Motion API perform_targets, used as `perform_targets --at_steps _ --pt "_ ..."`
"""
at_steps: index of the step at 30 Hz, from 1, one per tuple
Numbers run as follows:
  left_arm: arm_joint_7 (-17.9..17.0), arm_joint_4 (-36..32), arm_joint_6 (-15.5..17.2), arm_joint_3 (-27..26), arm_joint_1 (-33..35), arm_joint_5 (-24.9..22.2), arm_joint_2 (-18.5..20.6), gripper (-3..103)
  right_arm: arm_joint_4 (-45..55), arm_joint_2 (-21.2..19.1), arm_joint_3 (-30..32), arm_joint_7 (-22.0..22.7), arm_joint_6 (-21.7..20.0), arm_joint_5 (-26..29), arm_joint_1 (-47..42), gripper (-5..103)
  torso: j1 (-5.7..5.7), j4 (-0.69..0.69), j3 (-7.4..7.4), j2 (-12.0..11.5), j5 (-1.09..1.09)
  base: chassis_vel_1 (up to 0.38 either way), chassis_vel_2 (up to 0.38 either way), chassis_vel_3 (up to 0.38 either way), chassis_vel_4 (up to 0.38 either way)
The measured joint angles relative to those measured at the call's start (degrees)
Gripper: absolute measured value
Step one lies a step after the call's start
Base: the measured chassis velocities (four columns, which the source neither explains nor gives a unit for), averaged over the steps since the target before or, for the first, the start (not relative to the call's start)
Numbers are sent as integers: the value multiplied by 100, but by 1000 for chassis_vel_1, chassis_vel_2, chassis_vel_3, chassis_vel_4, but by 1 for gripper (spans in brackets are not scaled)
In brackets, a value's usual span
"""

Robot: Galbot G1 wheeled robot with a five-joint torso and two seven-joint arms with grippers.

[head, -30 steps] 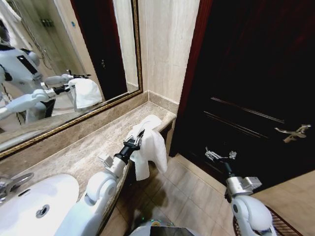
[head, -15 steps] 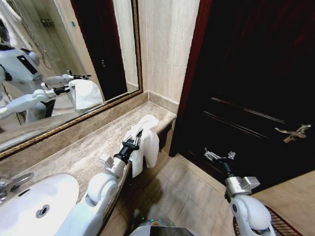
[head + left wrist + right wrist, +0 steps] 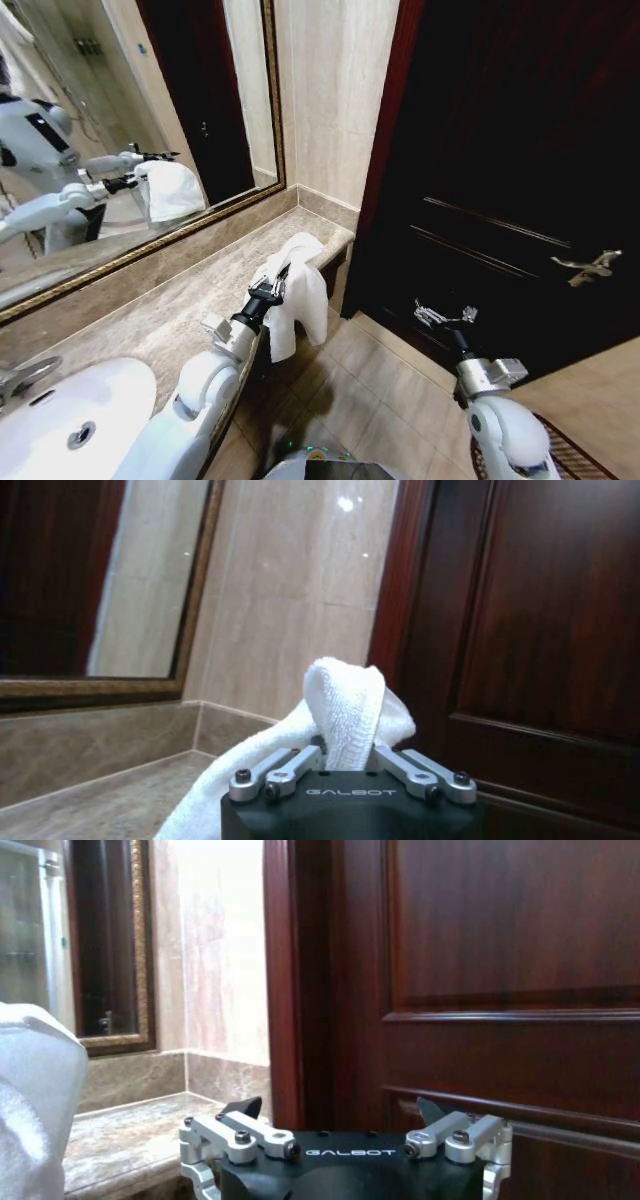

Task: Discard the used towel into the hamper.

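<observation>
- Far left in the head view, the white sink (image 3: 75,420) sits in the marble table (image 3: 170,300), with the gold-framed mirror (image 3: 150,140) above it along the wall.
- Moving right, the left tool (image 3: 272,290) is out over the table's end, its fingers pressed together on the white towel (image 3: 298,300).
- The towel bunches up above that tool and hangs down past the table edge, over the tiled floor (image 3: 380,390); the left wrist view has a fold of the towel (image 3: 345,712) standing straight up between the clamped fingers.
- Right again, the right tool (image 3: 440,316) is held low in front of the dark wooden door (image 3: 510,150), fingers apart and holding nothing; the right wrist view shows the right tool (image 3: 340,1121) with both tips spread wide.
- At the bottom right corner, just past the right arm, a sliver of the dark red-brown hamper (image 3: 572,452) peeks in, well apart from the towel.
</observation>
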Motion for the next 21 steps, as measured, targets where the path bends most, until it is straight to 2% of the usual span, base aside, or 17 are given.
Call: perform_targets --at_steps 21 --pt "5 -60 -37 -15 44 16 -26 9 94 2 48 -4 15 15 -69 100 -1 0 0 0 0 -100 -98 -94 -95"
